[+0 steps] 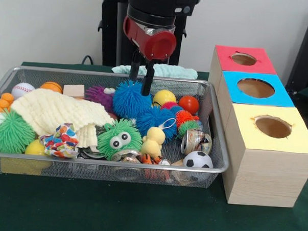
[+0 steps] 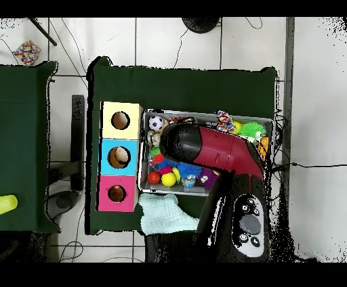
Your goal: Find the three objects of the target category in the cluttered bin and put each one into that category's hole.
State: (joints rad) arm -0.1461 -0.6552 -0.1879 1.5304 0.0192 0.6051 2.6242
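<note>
Your arm (image 1: 150, 18) comes straight down from above, its red wrist joint (image 1: 156, 42) facing you. Below it, your end effector (image 1: 140, 84) points downward with its two dark fingers (image 1: 148, 80) parted by a narrow gap. From overhead, you see the red link and the black wrist housing reaching across, hiding the end effector beneath them.

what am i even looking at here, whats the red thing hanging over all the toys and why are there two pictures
The red and black thing is a robot arm. At its tip is the end effector, two dark fingers set a little apart, hanging over a blue spiky ball and holding nothing.

One picture is taken from across the table, the other from straight above, where the arm hides much of the bin.

On the green table stands a wire mesh bin full of toys: spiky balls, a green fuzzy toy with eyes, a small soccer ball, a baseball and a cream cloth. Beside it is a wooden box with red, blue and yellow holes.
</note>
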